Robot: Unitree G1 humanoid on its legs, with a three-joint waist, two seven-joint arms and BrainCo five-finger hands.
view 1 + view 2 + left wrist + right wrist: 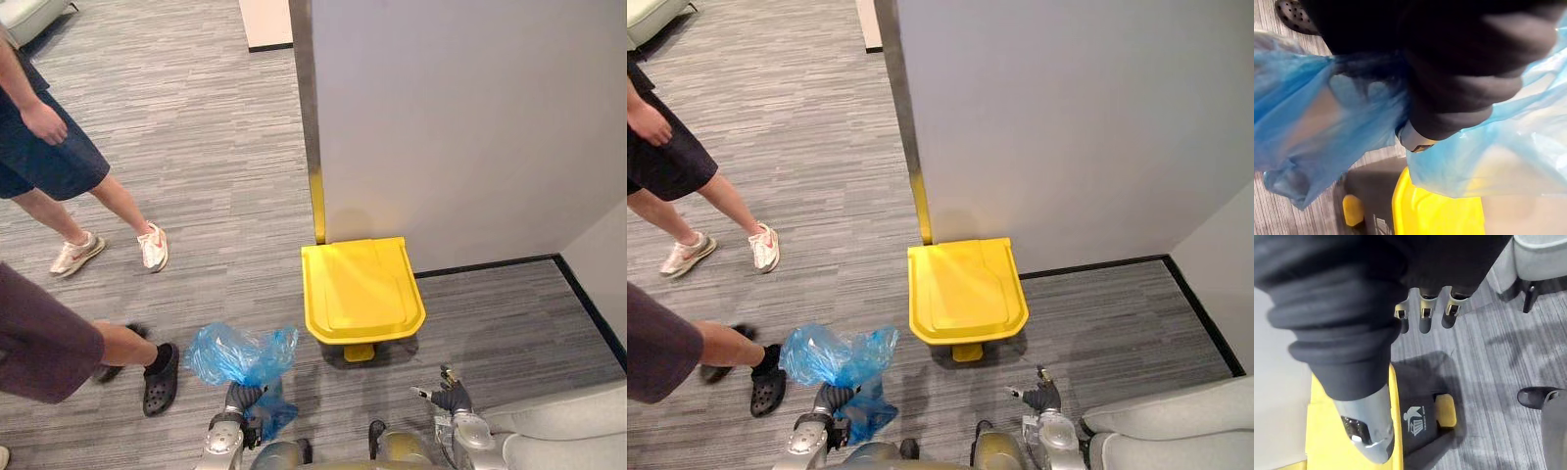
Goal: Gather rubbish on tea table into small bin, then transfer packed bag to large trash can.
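Observation:
A crumpled blue plastic bag [240, 354] hangs just above the carpet to the left of the yellow-lidded trash can [361, 289]. My left hand [242, 399] grips the bag, and the blue film [1312, 127] bunches around its curled fingers in the left wrist view. The can's lid is down and its yellow pedal [359, 352] faces me. My right hand [449, 397] hovers low to the right of the can, its fingers [1422, 313] straight and holding nothing. Past them lie the lid [1322, 440] and the pedal [1445, 411].
The can stands against a grey wall [460, 127] at a corner. One person in white sneakers [152, 245] stands at the upper left. Another in black clogs [159, 377] is close beside the bag. A light grey sofa [558, 436] sits at the lower right.

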